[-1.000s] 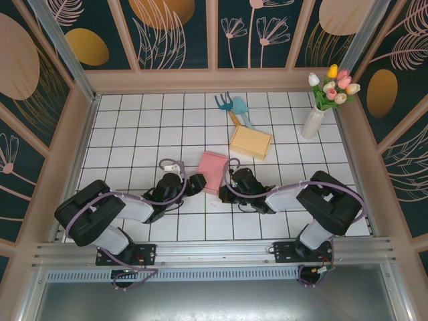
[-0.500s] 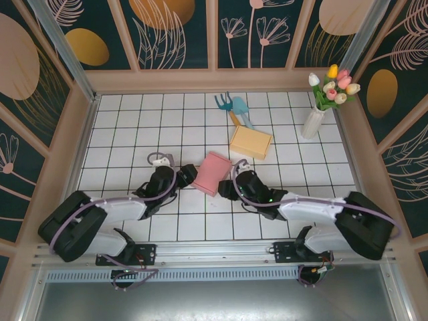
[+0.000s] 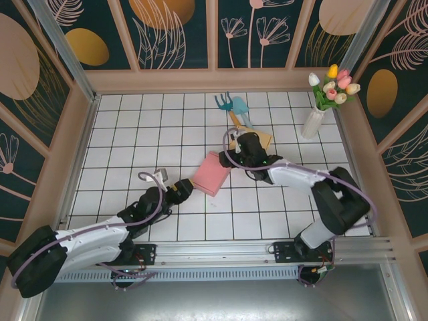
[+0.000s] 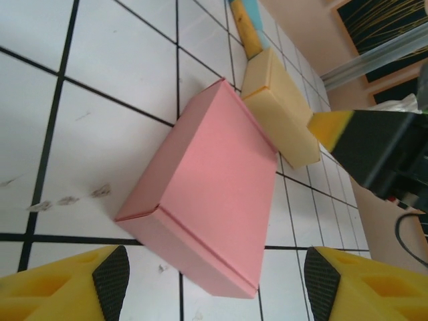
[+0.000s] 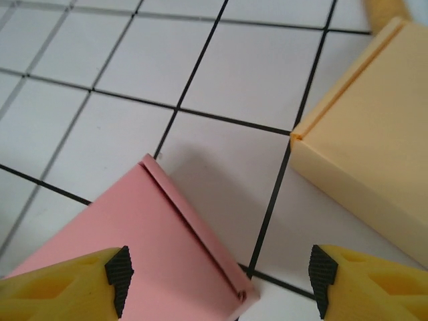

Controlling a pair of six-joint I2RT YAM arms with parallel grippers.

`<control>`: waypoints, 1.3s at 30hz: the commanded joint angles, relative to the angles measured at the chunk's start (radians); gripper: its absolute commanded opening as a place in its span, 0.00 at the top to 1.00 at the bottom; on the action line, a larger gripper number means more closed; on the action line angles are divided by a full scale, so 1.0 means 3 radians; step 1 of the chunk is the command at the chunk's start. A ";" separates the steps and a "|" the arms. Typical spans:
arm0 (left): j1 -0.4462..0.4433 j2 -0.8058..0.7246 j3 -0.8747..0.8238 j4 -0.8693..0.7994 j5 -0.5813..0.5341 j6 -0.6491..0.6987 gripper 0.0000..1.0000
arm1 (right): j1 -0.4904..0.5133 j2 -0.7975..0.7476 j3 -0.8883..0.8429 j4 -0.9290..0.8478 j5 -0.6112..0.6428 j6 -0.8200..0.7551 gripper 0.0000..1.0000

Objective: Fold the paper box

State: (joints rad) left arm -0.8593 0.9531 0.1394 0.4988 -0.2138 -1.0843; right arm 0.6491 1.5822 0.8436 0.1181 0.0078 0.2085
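The pink paper box [image 3: 212, 172] is left closed on the tabletop [image 3: 134, 120]. The right end effector [image 5: 221, 277], earlier pressed together, is now spread near the yellow box [image 5: 374, 134]; the left end effector [image 4: 215, 277] is kept spread.

Top view: the right gripper [image 3: 242, 148] sits over the yellow box [image 3: 267, 139], so we see just its right part and far edge. The garden tools [image 3: 233, 104] have their handle ends clear of the same gripper. On the left gripper [image 3: 182, 189] the fingertips are too small for us to tell apart.

Left wrist view: the fingers [image 4: 60, 291] are cut off by the bottom edge, a tool handle [image 4: 245, 30] by the top. A dark, yellow-tipped shape [image 4: 381, 147] at rt is blurred; we can't tell what part it is.

Right wrist view: the pink box [image 5: 134, 247] is cut off at the bottom, the yellow box at rt.
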 commanded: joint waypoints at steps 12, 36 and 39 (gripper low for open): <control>-0.0024 0.1095 0.0118 0.1064 0.0416 -0.0279 0.28 | -0.0073 0.0789 0.0440 0.0080 -0.0477 -0.0177 0.30; 0.0883 0.2733 0.1698 0.0631 0.0489 0.0377 0.31 | -0.0047 0.0690 0.0024 0.0787 -0.0621 0.0699 0.41; 0.1072 0.2837 0.1920 0.0447 0.0530 0.0528 0.30 | -0.0027 0.0780 0.0121 0.0875 -0.0512 0.0747 0.42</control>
State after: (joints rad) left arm -0.5732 1.7802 0.6552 0.6739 -0.0975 -0.9947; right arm 0.6189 1.7809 0.8425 0.3195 -0.1375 0.3981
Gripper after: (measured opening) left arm 0.701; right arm 0.585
